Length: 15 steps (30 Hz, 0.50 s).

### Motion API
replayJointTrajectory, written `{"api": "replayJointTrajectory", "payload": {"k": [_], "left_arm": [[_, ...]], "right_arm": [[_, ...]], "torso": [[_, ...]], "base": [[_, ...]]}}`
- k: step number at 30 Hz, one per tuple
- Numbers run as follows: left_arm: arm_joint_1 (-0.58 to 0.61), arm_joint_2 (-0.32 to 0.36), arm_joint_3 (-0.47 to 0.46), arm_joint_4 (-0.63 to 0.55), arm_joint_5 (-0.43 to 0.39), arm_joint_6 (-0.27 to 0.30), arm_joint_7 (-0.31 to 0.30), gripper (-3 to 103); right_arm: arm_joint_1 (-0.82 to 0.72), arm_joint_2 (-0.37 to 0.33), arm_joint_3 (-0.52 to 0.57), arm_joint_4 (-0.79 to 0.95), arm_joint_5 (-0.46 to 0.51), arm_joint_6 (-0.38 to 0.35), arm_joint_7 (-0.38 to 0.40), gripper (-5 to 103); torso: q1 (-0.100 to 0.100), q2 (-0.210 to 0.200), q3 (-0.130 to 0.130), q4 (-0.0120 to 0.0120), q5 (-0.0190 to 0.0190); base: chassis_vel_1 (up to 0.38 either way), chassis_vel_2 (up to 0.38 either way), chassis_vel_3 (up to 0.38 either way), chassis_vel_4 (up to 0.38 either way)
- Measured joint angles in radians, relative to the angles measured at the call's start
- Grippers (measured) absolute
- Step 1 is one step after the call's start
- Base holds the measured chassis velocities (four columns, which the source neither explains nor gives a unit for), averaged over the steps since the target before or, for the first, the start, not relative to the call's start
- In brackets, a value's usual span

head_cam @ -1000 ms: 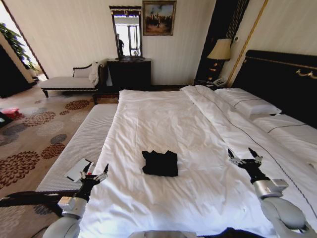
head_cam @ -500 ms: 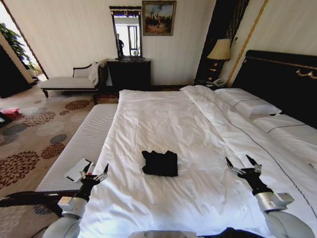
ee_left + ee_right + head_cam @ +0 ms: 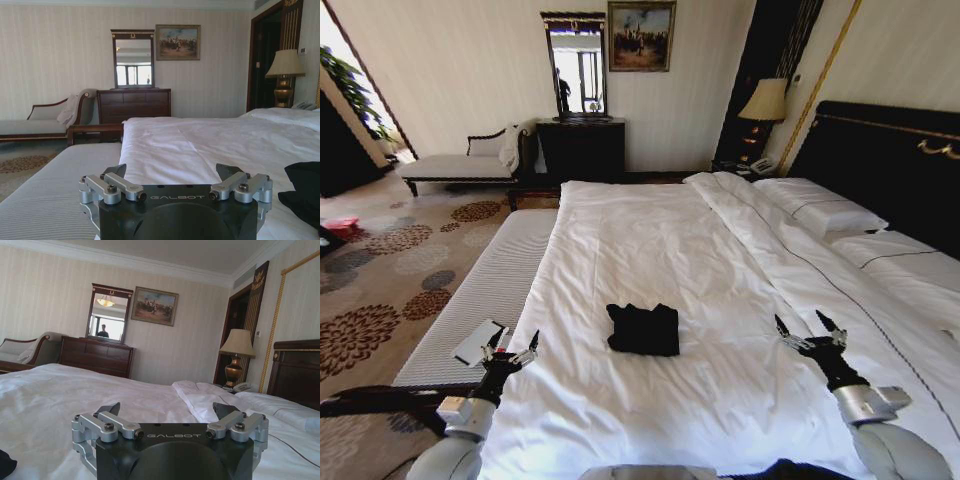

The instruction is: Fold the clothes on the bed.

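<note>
Black T-shirt (image 3: 643, 329) lies as compact folded bundle mid-bed (image 3: 650, 250), fold apparently done. Left gripper (image 3: 511, 351) hangs at bed's near-left edge, right gripper (image 3: 810, 334) over duvet; both spread wide, empty, apart from shirt.

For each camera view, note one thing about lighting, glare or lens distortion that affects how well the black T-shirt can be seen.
Head view: wide-lens bending curves the bed edges, and the T-shirt is a dark mass with folds barely readable against bright sheets. Left wrist view: the T-shirt sits at the frame edge, underexposed. Right wrist view: window light reflects in the mirror, and a dark sliver of shirt shows.
</note>
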Motion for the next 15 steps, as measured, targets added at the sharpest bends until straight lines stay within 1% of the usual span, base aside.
{"api": "replayJointTrajectory", "payload": {"k": [15], "left_arm": [[0.0,0.0,0.0,0.0,0.0,0.0,0.0,100]], "right_arm": [[0.001,-0.001,-0.001,0.0,0.001,-0.002,0.002,100]], "torso": [[0.0,0.0,0.0,0.0,0.0]], "base": [[0.0,0.0,0.0,0.0]]}}
